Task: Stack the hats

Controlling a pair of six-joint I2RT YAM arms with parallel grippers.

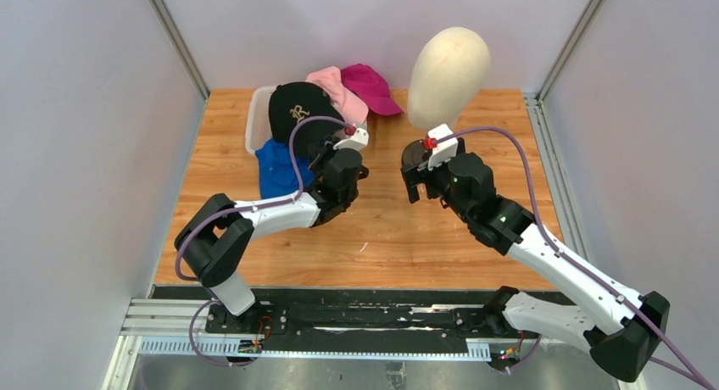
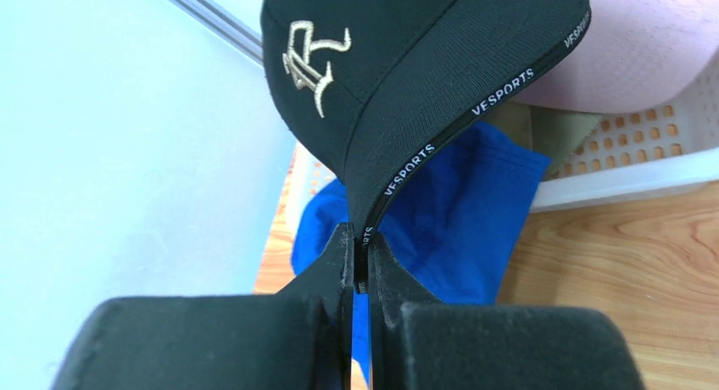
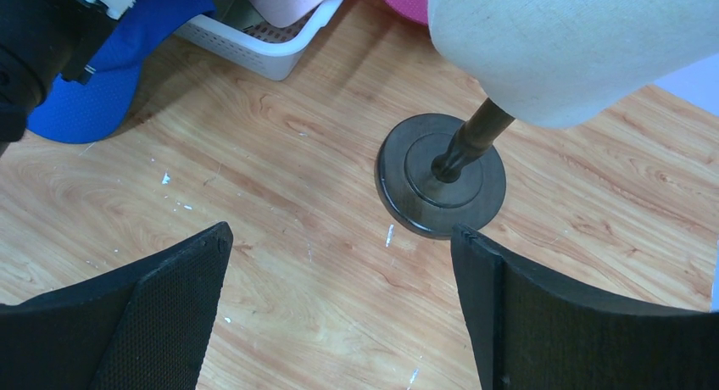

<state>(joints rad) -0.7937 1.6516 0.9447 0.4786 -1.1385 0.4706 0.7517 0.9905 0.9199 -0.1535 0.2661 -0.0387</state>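
Note:
A black cap with a gold logo [image 1: 297, 108] [image 2: 407, 59] rests on the pile at the back left. My left gripper [image 1: 326, 148] [image 2: 360, 254] is shut on the edge of its brim. A royal blue cap [image 1: 275, 171] [image 2: 458, 220] hangs below it, over the basket's front. Behind are a light pink cap [image 1: 339, 89] [image 2: 644, 42] and a magenta cap [image 1: 373, 86] [image 3: 403, 0]. A strip of khaki cap [image 2: 560, 131] shows under the pink one. My right gripper [image 1: 415, 182] [image 3: 339, 237] hovers open over bare wood, holding nothing.
A white perforated basket [image 1: 254, 119] [image 2: 627, 165] holds the pile at the back left. A cream mannequin head [image 1: 449, 72] [image 3: 576, 42] stands on a dark round stand [image 3: 441, 174] just beyond my right gripper. Grey walls close in the wooden table [image 1: 381, 237].

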